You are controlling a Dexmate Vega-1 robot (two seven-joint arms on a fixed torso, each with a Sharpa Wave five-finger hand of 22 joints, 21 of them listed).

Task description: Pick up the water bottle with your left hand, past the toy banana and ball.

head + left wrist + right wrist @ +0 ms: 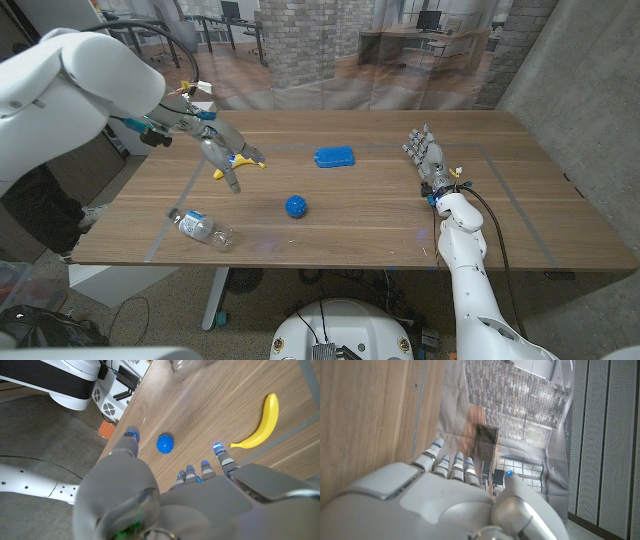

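Lying nearest the table's front edge, the clear plastic water bottle is untouched; the left hand hovers empty, fingers spread, over the yellow toy banana, near the blue spiky ball.

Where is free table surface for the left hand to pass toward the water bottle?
Bare wood lies between the left hand and the water bottle, left of the ball. Crowded spot: the toy banana right beside the hand. More free wood between the blue block and the right hand.
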